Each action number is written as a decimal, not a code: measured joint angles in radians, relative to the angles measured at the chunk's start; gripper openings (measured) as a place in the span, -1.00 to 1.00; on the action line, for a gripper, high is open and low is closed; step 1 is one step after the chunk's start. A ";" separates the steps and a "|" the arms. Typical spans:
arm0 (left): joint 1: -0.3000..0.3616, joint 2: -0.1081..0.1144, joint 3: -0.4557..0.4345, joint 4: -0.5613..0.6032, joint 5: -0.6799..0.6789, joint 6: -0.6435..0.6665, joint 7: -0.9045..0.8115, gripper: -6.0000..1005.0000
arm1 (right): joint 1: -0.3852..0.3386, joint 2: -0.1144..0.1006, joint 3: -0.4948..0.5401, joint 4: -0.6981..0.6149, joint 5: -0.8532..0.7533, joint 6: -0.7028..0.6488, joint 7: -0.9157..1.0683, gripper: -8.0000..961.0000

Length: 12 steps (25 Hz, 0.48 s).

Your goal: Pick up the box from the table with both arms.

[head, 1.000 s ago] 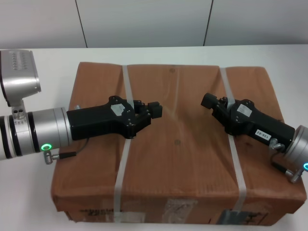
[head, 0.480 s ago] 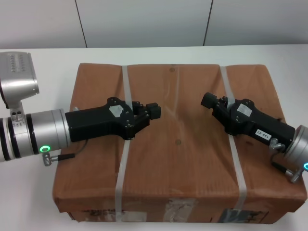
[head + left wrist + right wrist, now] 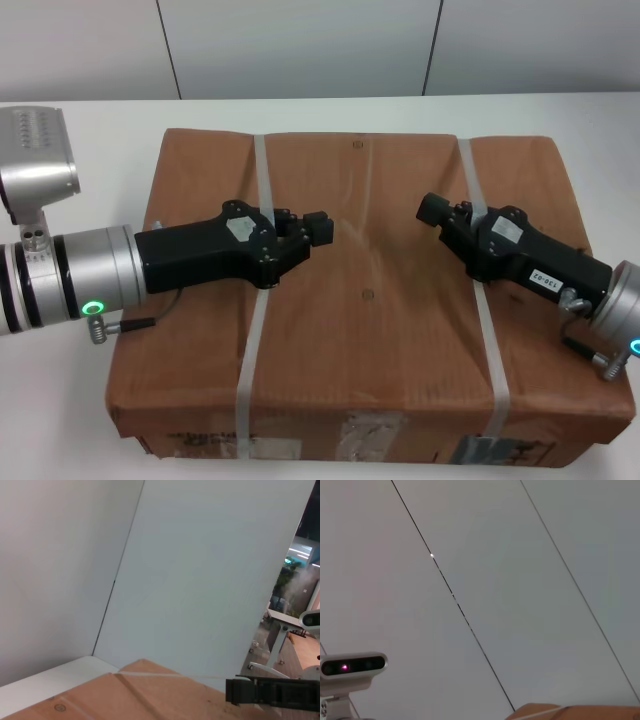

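The box point(image 3: 365, 300) is wrapped in matt brown paper, lightly wrinkled, bound by two smooth whitish plastic straps point(image 3: 254, 330). Glossy clear tape point(image 3: 372, 435) covers labels along its near side. The table point(image 3: 100, 400) is smooth matt white. Both arms point(image 3: 70, 280) show brushed silver metal; the left gripper point(image 3: 315, 228) and right gripper point(image 3: 435, 210) are matt black plastic.

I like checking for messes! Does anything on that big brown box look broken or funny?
Nothing looks broken. The box has wrinkled paper and patchy tape and labels on its near side, but both straps sit in place. The table shows no spills.
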 joint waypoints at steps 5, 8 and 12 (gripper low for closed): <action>0.000 0.000 -0.001 0.000 0.000 0.000 0.000 -0.83 | 0.000 0.001 -0.001 0.000 0.000 0.000 -0.001 -0.93; 0.000 0.000 -0.002 0.000 -0.001 0.000 0.000 -0.83 | 0.000 0.001 0.000 0.000 0.000 -0.002 -0.003 -0.93; 0.000 0.000 -0.003 0.000 -0.002 0.000 0.001 -0.83 | 0.000 0.001 0.000 0.000 0.000 -0.002 -0.004 -0.93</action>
